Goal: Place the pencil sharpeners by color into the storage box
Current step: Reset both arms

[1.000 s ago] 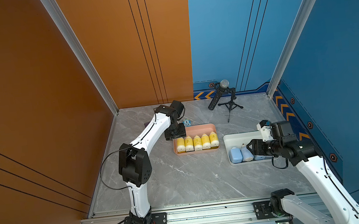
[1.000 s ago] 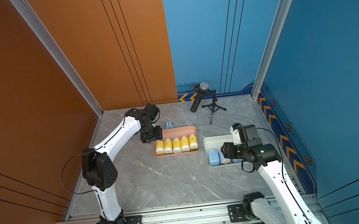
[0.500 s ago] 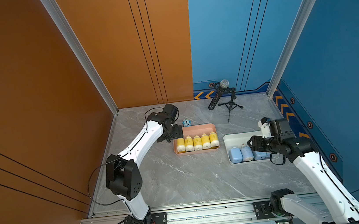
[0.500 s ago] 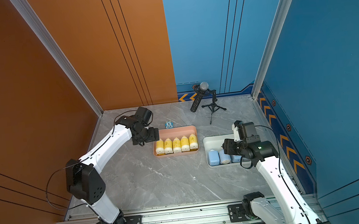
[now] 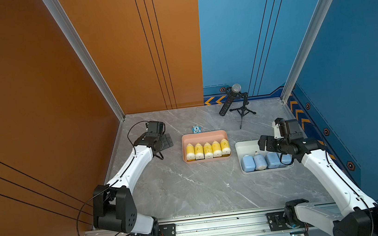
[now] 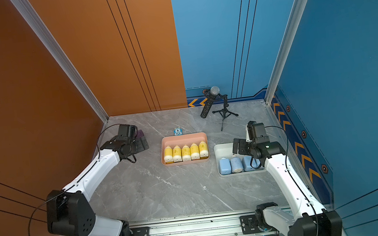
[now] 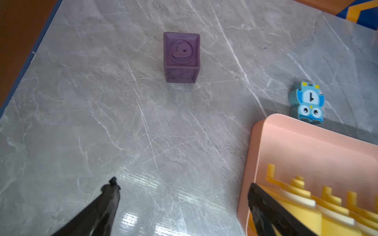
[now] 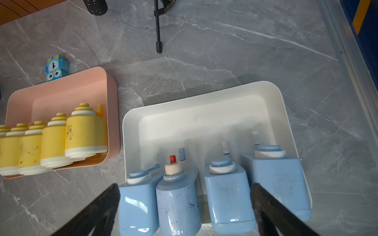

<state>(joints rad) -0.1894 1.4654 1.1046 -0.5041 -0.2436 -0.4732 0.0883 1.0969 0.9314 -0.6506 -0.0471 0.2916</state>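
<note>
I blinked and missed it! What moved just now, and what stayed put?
The left pincer pulled away from the pink tray toward the orange wall; the right pincer shifted slightly over the white tray. Both stand open, empty. The yellow sharpeners, blue sharpeners and toy stayed put.

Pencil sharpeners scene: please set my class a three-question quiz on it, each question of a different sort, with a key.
1. How many yellow pencil sharpeners are in the pink tray?
2. True or false: the left gripper is shut on a sharpener.
3. Which thing lies right beside the pink tray? A) purple cube B) blue owl toy C) microphone stand
Key: 1) five; 2) false, it is open and empty; 3) B.
</note>
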